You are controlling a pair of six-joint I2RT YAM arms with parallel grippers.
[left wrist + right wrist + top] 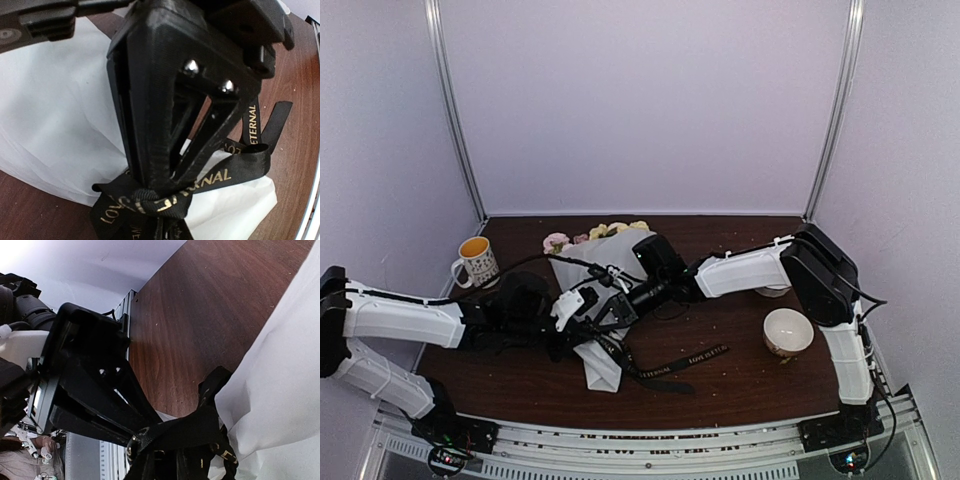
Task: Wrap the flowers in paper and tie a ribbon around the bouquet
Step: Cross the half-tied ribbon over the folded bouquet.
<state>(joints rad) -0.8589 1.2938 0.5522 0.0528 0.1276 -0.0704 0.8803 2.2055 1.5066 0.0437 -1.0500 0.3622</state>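
Plainly the bouquet [603,365] lies mid-worktop [750,390], its narrow end toward the arms and the flowers [612,230] at the far end. The ribbon [212,177] is looped round the narrow part of the paper [55,115], with loose tails trailing to the right on the wood. Both claws meet there. The left claw [161,194] has its fingers pressed together on a bunched fold of ribbon, and the right claw [136,439] pinches a strand of it too, just beside the paper.

I judge the ribbon light, floppy and rather slick, so it will slide through a weak pinch and keep no shape. It is best taken flat across its width, close to the crossing, with even tension between the two claws. The paper looks thin and quick to crumple or tear, and the flowers inside are delicate. Pulls should therefore run along the ribbon rather than press down into the cone.
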